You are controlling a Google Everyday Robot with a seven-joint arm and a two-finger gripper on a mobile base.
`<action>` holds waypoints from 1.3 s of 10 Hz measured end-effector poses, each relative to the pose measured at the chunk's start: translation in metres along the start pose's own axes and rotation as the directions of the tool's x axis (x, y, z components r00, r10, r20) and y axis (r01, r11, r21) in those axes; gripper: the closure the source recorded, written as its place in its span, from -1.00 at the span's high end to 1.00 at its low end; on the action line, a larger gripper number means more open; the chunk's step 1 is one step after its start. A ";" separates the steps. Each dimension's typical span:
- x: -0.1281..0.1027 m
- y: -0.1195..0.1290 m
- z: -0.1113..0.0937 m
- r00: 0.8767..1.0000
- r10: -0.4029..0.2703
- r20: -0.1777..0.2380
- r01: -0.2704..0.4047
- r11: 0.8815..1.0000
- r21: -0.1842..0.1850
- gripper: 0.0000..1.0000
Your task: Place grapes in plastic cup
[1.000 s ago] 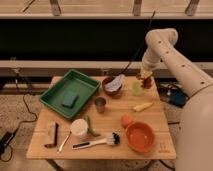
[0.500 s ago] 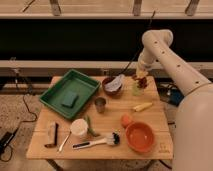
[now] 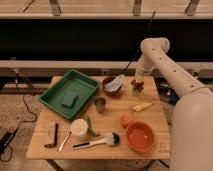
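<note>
My gripper (image 3: pixel 137 80) hangs from the white arm at the table's back right. It is shut on the grapes (image 3: pixel 137 85), a small dark red-brown cluster that dangles from its fingers. The pale green plastic cup (image 3: pixel 136 92) stands right under the grapes and only its lower part shows. I cannot tell whether the grapes' lower end is inside the cup's rim or just above it.
A brown bowl (image 3: pixel 113 86) sits just left of the cup. A yellow banana-like piece (image 3: pixel 142 106) lies in front of it. There is also a grey metal cup (image 3: pixel 100 104), a green tray (image 3: pixel 82 82) holding a sponge, an orange bowl (image 3: pixel 139 136) and a white container (image 3: pixel 78 127).
My gripper has moved down and slightly left with the grapes, from higher above the plastic cup to directly over it.
</note>
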 end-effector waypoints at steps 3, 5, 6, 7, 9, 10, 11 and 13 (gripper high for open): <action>-0.005 -0.003 0.001 1.000 0.007 0.005 -0.007 1.000 0.008 -0.61; -0.007 -0.007 -0.002 1.000 0.014 0.008 -0.014 0.999 0.029 -0.21; -0.008 -0.009 -0.004 1.000 0.016 0.009 -0.016 0.999 0.038 -0.02; -0.009 -0.010 -0.006 1.000 0.015 0.008 -0.015 0.999 0.045 0.14; -0.014 -0.013 -0.009 1.000 0.008 0.009 -0.009 0.998 0.057 0.47; -0.016 -0.014 -0.010 1.000 0.003 0.010 -0.004 0.998 0.068 0.59; -0.017 -0.015 -0.010 1.000 0.000 0.012 -0.001 0.997 0.080 0.60; -0.015 -0.015 -0.011 1.000 0.001 0.013 -0.003 0.996 0.090 0.60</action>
